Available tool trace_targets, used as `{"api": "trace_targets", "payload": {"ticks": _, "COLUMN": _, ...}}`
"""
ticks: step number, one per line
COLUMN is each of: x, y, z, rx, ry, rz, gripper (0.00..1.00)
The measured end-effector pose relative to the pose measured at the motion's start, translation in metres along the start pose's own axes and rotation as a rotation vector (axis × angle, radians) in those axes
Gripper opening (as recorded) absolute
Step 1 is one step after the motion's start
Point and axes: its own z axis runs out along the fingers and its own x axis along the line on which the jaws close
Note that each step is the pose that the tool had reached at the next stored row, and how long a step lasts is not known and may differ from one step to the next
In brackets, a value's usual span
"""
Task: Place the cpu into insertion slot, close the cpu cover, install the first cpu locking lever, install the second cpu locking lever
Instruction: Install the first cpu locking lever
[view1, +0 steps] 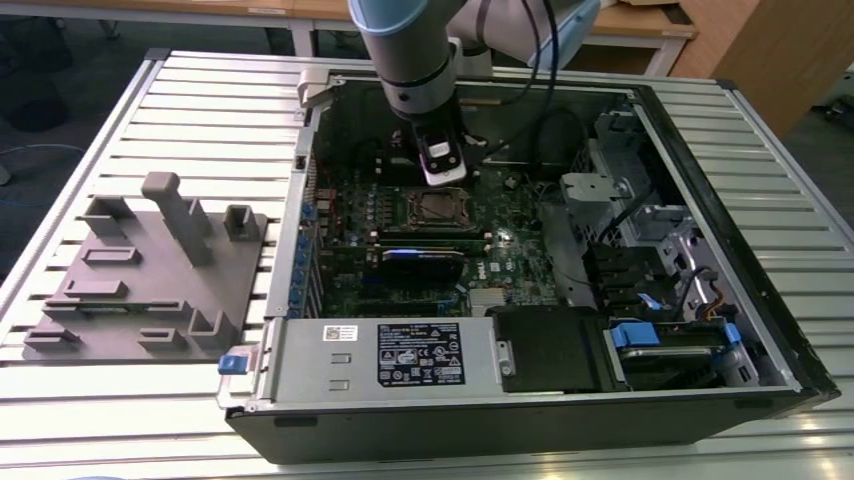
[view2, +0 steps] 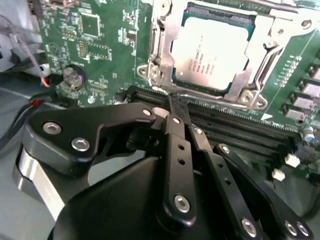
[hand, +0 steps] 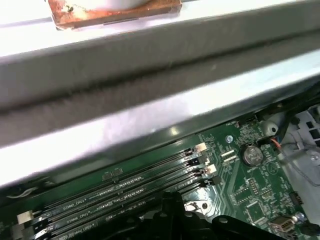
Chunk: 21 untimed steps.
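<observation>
Second wrist view puts my gripper (view2: 172, 102) with fingers pressed together, empty, just beside the insertion slot (view2: 260, 102). I see the cpu (view2: 210, 55) seated there, the cpu cover (view2: 162, 40) closed over it (a thin, springy plate, I'd judge; handle by its edges).

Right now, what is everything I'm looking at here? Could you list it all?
Computer case: one, black, open, lying on the slatted table.
Motherboard: one, green, inside the case.
CPU: one, silver, seated in the socket.
CPU cover: one, silvery frame, closed around the chip.
Memory slots: several, black, beside the socket.
Coin battery: one, silver, on the board.
Fixture block: one, grey, at the exterior view's left.
Gripper: one, black, tip beside the socket.
</observation>
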Motion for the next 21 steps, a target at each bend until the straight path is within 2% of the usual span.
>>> {"api": "trace_targets", "payload": {"ticks": 5, "x": -0.0024, "y": 0.0037, "z": -0.0118, "rx": -0.0003, "ry": 0.0001, "rz": 0.0, "gripper": 0.11}}
{"api": "trace_targets", "payload": {"ticks": 11, "x": -0.0025, "y": 0.0039, "z": -0.0124, "rx": -0.0005, "ry": 0.0001, "rz": 0.0, "gripper": 0.11}}
{"api": "trace_targets", "payload": {"ticks": 13, "x": -0.0026, "y": 0.0039, "z": -0.0125, "rx": 0.0029, "ry": 0.0001, "rz": -0.001, "gripper": 0.11}}
{"api": "trace_targets", "payload": {"ticks": 15, "x": -0.0026, "y": 0.0039, "z": -0.0123, "rx": 0.0124, "ry": -0.0012, "rz": -0.003, "gripper": 0.11}}
{"api": "trace_targets", "payload": {"ticks": 17, "x": -0.0026, "y": 0.0038, "z": -0.0121, "rx": 0.0278, "ry": -0.0031, "rz": -0.007, "gripper": 0.11}}
{"api": "trace_targets", "payload": {"ticks": 21, "x": -0.0027, "y": 0.0037, "z": -0.0113, "rx": 0.0746, "ry": -0.0085, "rz": -0.018, "gripper": 0.11}}
